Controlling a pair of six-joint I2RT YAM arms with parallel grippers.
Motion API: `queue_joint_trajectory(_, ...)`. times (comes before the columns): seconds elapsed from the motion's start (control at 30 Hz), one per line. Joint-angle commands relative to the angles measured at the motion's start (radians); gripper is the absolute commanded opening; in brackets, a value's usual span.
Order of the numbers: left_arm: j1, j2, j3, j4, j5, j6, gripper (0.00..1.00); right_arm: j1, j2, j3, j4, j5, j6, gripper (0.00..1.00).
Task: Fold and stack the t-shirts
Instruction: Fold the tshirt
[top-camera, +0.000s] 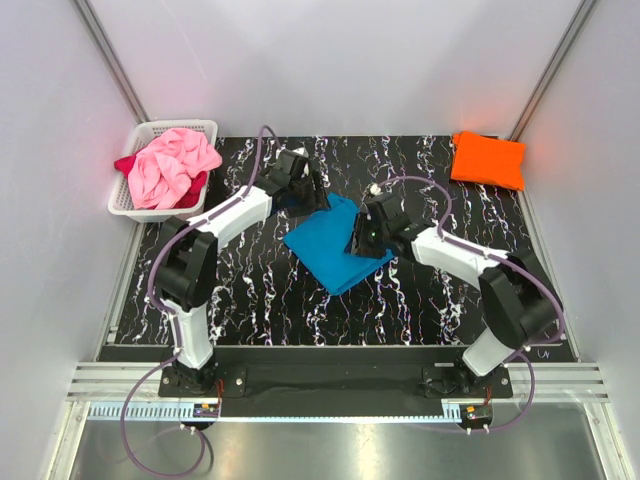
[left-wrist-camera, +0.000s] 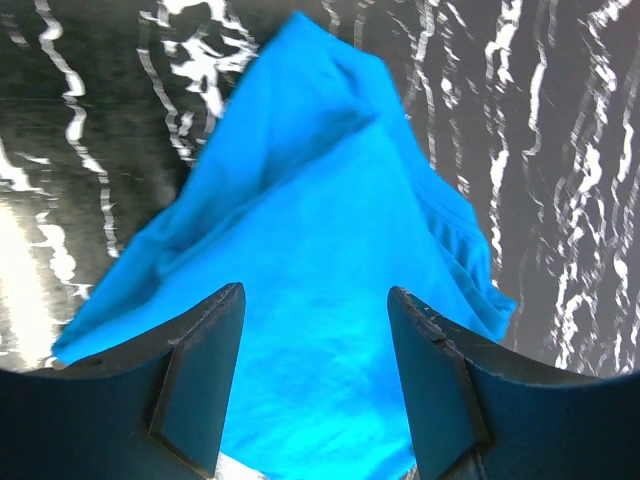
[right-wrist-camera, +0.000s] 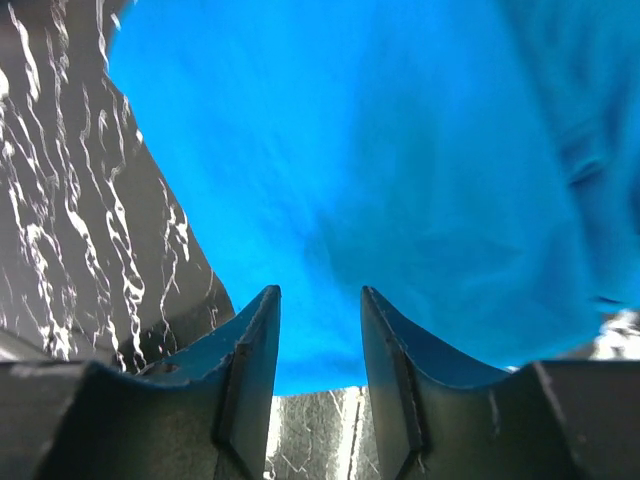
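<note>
A turquoise blue t-shirt (top-camera: 330, 247) lies partly folded in the middle of the black marbled table. My left gripper (top-camera: 301, 188) is open over its far left corner; the blue cloth (left-wrist-camera: 320, 290) fills the gap between its jaws. My right gripper (top-camera: 362, 240) is open at the shirt's right edge, with the cloth (right-wrist-camera: 380, 180) ahead of its jaws. A folded orange t-shirt (top-camera: 487, 160) lies at the far right corner. A crumpled pink t-shirt (top-camera: 170, 168) sits on a dark red t-shirt (top-camera: 192, 190) in the basket.
A white lattice basket (top-camera: 190, 128) stands at the far left corner. Grey walls enclose the table (top-camera: 250, 300) on three sides. The arm bases stand at the near edge.
</note>
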Motion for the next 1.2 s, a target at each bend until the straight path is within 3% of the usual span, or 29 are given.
queue_joint_trajectory(0.0, -0.020, -0.027, 0.043, 0.013, 0.078, 0.027, 0.64, 0.017, 0.035, -0.015, 0.119, -0.122, 0.032, 0.44)
queue_joint_trajectory(0.27, -0.047, 0.070, 0.069, 0.013, 0.138, 0.025, 0.64, 0.035, 0.083, -0.009, 0.145, -0.152, 0.056, 0.42)
queue_joint_trajectory(0.73, -0.047, 0.236, 0.158, -0.043, 0.149, 0.016, 0.64, 0.043, 0.103, -0.144, 0.150, -0.133, 0.177, 0.36)
queue_joint_trajectory(0.97, -0.037, 0.265, 0.179, -0.098, -0.036, -0.005, 0.64, 0.043, 0.131, -0.141, -0.010, -0.006, 0.233, 0.35)
queue_joint_trajectory(1.17, -0.017, 0.305, 0.201, -0.161, -0.096, -0.062, 0.64, 0.042, 0.174, -0.039, -0.197, 0.110, 0.220, 0.35)
